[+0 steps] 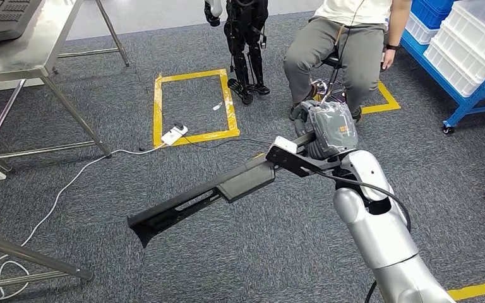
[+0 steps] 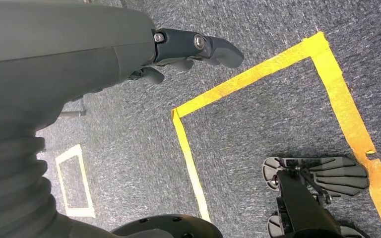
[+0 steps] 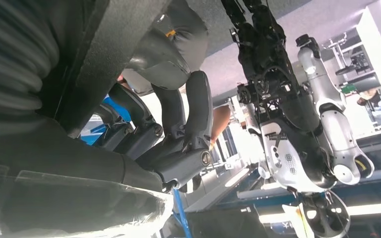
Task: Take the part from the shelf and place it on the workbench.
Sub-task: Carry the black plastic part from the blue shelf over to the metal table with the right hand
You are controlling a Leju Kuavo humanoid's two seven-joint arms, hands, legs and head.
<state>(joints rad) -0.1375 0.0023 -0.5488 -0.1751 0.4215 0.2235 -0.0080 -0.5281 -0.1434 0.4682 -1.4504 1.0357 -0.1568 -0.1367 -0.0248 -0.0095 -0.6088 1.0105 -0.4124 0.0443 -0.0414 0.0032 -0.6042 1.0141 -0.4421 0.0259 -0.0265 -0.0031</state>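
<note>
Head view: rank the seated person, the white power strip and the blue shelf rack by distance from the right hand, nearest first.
1. Seated person: on a stool just beyond the right hand, which grips the long black part.
2. White power strip: on the carpet to the left, by the yellow tape square.
3. Blue shelf rack: far right.

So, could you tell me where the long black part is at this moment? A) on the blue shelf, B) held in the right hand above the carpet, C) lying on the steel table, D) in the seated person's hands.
B: the right hand grips the part, which juts out over the carpet.
</note>
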